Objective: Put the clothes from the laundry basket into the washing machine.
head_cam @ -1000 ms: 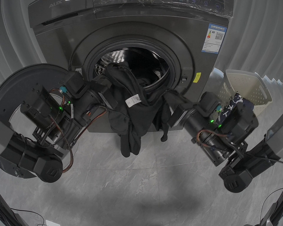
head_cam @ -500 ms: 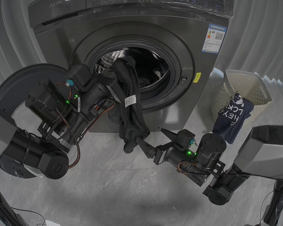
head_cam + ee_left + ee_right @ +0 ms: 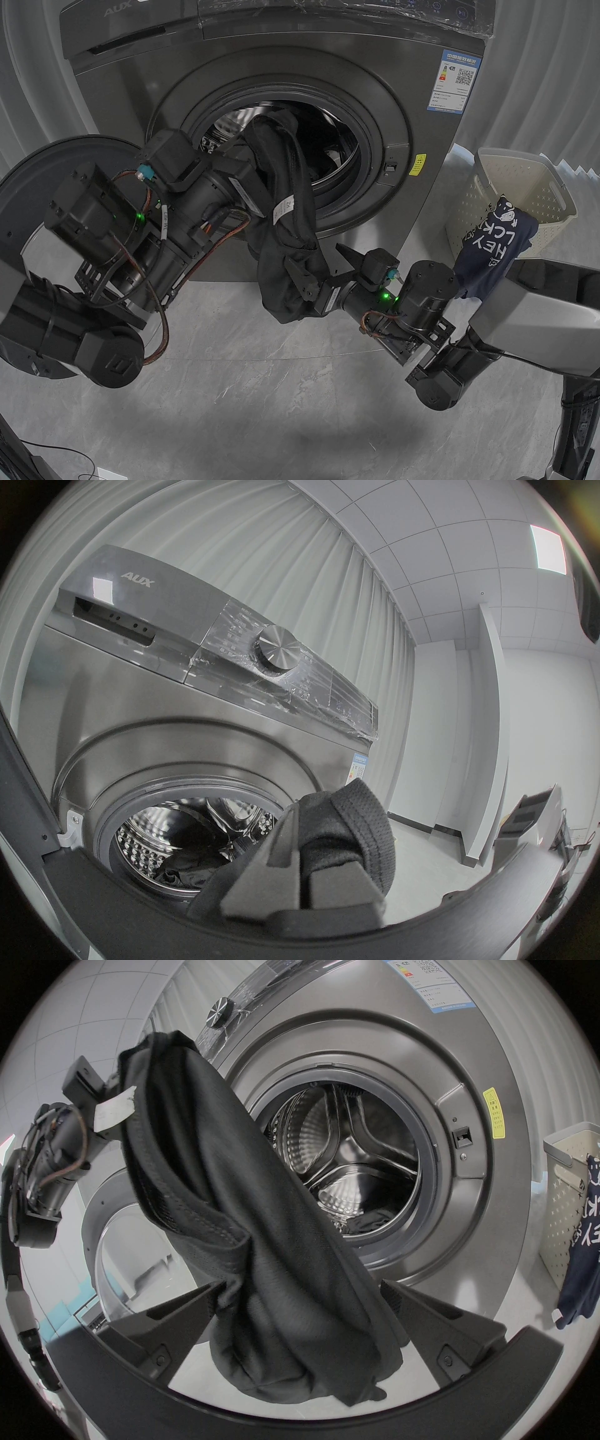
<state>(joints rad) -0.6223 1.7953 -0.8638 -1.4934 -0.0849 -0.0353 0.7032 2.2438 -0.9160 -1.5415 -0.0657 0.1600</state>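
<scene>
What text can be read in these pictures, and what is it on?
"AUX": washing machine, top panel.
"HEY LCK": blue shirt hanging over the laundry basket.
Too small to read: blue sticker, yellow sticker, white tag on the black garment.

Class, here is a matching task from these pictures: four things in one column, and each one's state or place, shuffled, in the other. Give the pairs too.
Column 1
1 black garment
2 navy T-shirt
3 washer door
4 right end effector

Column 2
A swung wide open
B draped over the laundry basket rim
C open, straddling the hanging cloth
D gripped by the left end effector, hanging before the washing machine opening

Pairs: 1-D; 2-B; 3-A; 4-C
</scene>
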